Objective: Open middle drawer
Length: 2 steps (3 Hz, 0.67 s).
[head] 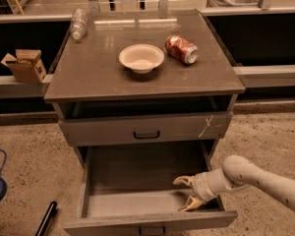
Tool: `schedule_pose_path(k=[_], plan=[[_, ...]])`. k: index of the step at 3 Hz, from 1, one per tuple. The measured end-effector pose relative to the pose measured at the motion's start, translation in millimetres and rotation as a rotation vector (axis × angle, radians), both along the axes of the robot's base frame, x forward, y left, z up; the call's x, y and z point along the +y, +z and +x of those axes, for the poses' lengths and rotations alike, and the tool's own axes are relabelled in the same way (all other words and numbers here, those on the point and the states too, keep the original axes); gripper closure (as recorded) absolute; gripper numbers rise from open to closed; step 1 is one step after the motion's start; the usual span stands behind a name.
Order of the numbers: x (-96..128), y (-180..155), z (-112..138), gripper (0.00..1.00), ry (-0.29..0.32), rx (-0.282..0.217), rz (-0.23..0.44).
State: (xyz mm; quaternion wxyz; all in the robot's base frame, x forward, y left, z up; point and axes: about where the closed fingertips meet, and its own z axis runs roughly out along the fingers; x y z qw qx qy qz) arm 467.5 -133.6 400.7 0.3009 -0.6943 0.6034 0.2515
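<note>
The middle drawer (147, 221) of the grey cabinet is pulled far out toward me, and its inside is bare. Its dark handle is cut off at the bottom edge of the view. My gripper (186, 194) is inside this drawer at its right front corner, just behind the drawer front. Its pale fingers (183, 181) are spread apart with nothing between them. My arm (255, 178) reaches in from the right over the drawer's side wall.
The top drawer (146, 128), with a pale scratch at its right end, stands slightly ajar. On the cabinet top (88, 77) are a white bowl (141, 58), a red can (182, 49) and a plastic bottle (78, 23). A cardboard box (24, 65) sits to the left. A dark stick (45, 219) lies on the floor.
</note>
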Motion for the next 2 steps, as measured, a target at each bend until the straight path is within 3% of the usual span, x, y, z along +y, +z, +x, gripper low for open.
schedule_pose_path(k=[1,2], plan=[[1.1,-2.3,-5.1,0.06,0.002,0.03,-0.017],[1.0,-4.3,-9.0,0.0,0.004,0.056,-0.026]])
